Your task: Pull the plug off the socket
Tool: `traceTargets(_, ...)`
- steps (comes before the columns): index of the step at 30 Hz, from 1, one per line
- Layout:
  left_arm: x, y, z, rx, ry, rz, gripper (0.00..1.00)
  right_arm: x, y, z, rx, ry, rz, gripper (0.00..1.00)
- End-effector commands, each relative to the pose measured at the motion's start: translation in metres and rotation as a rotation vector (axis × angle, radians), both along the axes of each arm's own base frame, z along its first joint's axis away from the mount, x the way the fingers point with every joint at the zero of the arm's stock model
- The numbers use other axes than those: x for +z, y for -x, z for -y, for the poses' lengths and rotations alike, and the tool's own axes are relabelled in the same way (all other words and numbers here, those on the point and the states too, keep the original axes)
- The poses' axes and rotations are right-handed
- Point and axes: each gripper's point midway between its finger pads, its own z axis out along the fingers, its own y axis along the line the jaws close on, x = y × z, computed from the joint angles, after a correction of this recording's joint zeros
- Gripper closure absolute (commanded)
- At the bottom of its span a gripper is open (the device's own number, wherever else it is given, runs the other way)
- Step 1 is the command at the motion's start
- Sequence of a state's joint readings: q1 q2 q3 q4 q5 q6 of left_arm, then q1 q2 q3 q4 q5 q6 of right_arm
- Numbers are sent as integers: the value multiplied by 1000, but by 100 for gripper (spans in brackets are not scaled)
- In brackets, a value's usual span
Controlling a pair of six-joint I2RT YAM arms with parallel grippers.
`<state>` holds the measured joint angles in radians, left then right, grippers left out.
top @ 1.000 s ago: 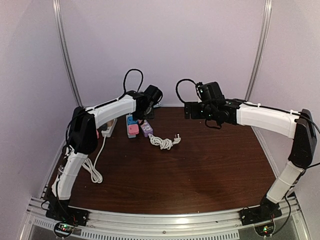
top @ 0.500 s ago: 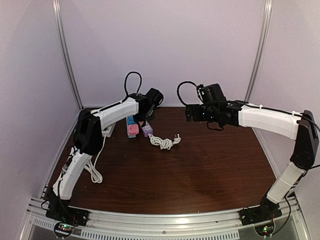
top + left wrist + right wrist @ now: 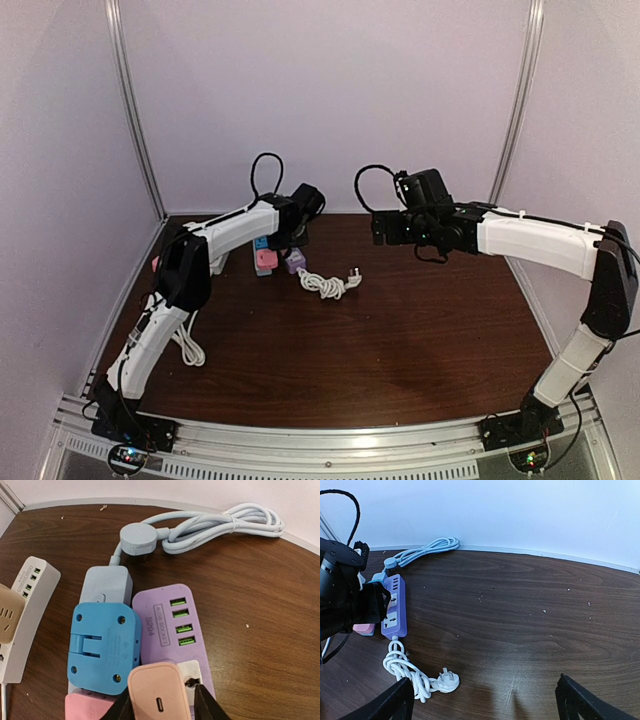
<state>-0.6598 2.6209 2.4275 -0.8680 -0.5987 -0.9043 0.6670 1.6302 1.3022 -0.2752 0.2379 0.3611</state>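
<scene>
In the left wrist view a peach charger plug point(image 3: 159, 692) sits over the white socket face of the purple power strip point(image 3: 170, 625). My left gripper point(image 3: 162, 706) has one finger on each side of the plug and is closing on it. A socket hole shows just right of the plug. In the top view the left gripper point(image 3: 296, 232) hangs over the purple strip point(image 3: 293, 262) at the back left. My right gripper point(image 3: 385, 225) is open and empty, held in the air above the table's back middle. It also shows in its own wrist view point(image 3: 485, 700), with the purple strip point(image 3: 394, 607) at the left.
A blue adapter point(image 3: 102, 647) sits on a light blue strip point(image 3: 106, 582) beside the purple one, with a pink adapter point(image 3: 90, 707) below. A white strip point(image 3: 27, 615) lies at the left. A pale blue cable point(image 3: 215, 522) lies by the back wall. The purple strip's white cord point(image 3: 322, 284) lies coiled.
My left arm has moved down a little, with its gripper staying over the strips. The right arm has barely moved.
</scene>
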Motion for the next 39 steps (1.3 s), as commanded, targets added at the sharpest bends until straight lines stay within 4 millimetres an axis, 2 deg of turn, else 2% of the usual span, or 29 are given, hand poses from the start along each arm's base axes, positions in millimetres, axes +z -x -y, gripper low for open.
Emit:
traceTargets(1,15,-8,7,-31,22,34,65,7,3,7,-5,8,15,0)
traceTargets(9,29,13,37,-183,-6,11,73,-1,3,9,-8,19,7,0)
traceTargets(16,27,52,62,-335,11,-62,78,-16,6,5,25,-54,-35,0)
traceTargets(21,21,91,79,-419,38,-104,78,-38,10,-2,77,-192,-106,0)
traceTargets(25,17,117,80,-446,88,-137,79,-53,12,-15,135,-343,-173,0)
traceTargets(32,18,145,74,-485,220,-141,79,-75,6,-51,247,-493,-279,0)
traceTargets(39,14,154,59,-483,405,-139,78,-99,8,-89,325,-540,-385,1)
